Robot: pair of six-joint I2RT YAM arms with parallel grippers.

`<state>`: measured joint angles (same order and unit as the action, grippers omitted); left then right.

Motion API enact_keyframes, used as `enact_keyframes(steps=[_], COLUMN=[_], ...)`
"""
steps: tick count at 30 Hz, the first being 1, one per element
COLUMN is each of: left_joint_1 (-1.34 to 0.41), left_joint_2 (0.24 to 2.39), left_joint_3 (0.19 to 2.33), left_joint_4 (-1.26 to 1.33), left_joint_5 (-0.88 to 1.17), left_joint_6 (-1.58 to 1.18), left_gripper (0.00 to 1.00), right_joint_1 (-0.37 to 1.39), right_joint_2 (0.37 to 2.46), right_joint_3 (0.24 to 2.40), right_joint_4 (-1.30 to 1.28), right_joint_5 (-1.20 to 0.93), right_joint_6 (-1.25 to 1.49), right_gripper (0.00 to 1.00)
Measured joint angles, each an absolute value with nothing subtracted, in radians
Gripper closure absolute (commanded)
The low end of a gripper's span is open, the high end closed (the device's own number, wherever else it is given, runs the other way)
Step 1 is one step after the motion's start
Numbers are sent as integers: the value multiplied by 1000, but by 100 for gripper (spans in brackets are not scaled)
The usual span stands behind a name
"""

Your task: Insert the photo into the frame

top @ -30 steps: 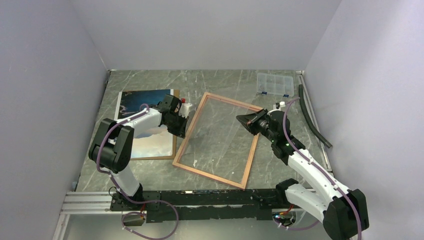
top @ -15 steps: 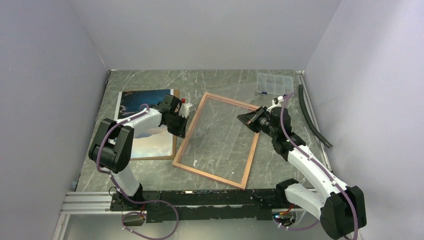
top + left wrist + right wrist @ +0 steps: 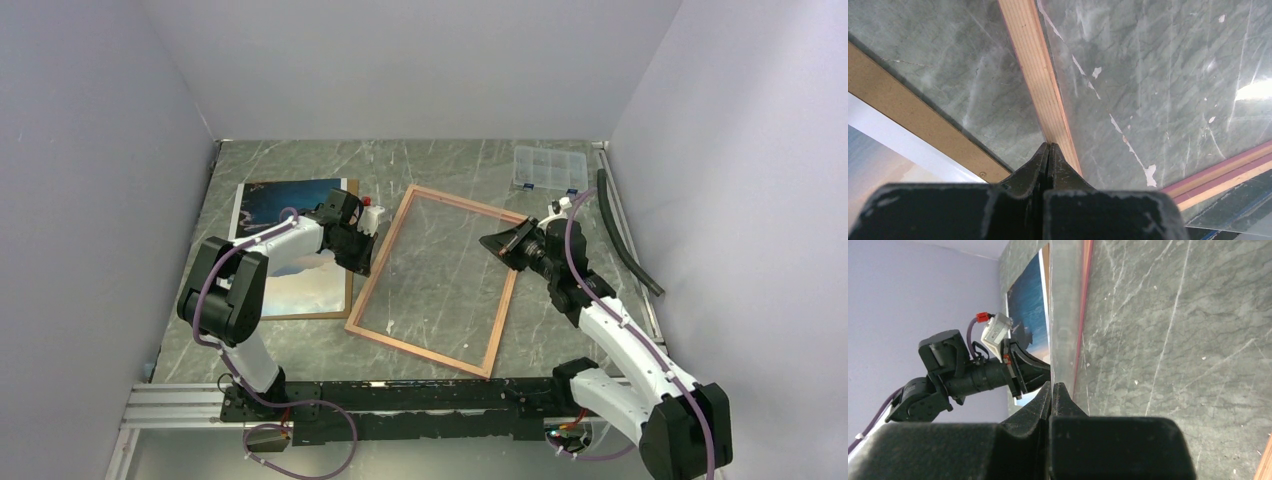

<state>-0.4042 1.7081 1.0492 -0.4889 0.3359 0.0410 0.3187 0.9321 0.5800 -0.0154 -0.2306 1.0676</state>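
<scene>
The frame [image 3: 420, 349] lies tilted on the table's middle, its tan wood side up, with a clear pane inside. To its left the photo [image 3: 285, 200] of blue sea and pale sky rests face up on a brown backing board [image 3: 312, 315]. My left gripper [image 3: 366, 262] is shut, and in the left wrist view its tips [image 3: 1049, 145] touch the frame's left rail [image 3: 1033, 75]. My right gripper [image 3: 486, 242] is shut with nothing in it, well above the frame near its right rail. In the right wrist view its tips [image 3: 1053, 384] point along the frame's pink edge [image 3: 1083, 315].
A clear compartment box [image 3: 548, 167] sits at the back right. A black hose [image 3: 625, 235] runs along the right wall. Grey walls close in on the left, back and right. An aluminium rail [image 3: 170, 405] carries both arm bases at the near edge.
My right gripper has shifted slightly down and toward the near edge. The left arm, frame and photo have not moved.
</scene>
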Motion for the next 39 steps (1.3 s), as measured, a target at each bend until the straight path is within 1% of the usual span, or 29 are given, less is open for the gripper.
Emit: enact_keyframes(steps=[14,23,29,39], left_joint_1=[-404,-404,-404,-402], left_joint_2=[1706,1706,1706,1703], left_joint_3=[1049,1049,1049,1049], left_joint_4=[-495,-495,-495,-503], left_joint_5=[332,332,332,323], left_joint_6=[41,41,41,42], left_gripper=[97,97,97,97], right_joint_1=[305,296,292,290], right_joint_2=[953,912,916,956], right_joint_3=[550,459,414,416], right_joint_4=[-15,-12,68,166], right_joint_5=[-247,-227,-248,-294], right_joint_6=[1061,1119,1180,1229], right_gripper=[100,100,100,100])
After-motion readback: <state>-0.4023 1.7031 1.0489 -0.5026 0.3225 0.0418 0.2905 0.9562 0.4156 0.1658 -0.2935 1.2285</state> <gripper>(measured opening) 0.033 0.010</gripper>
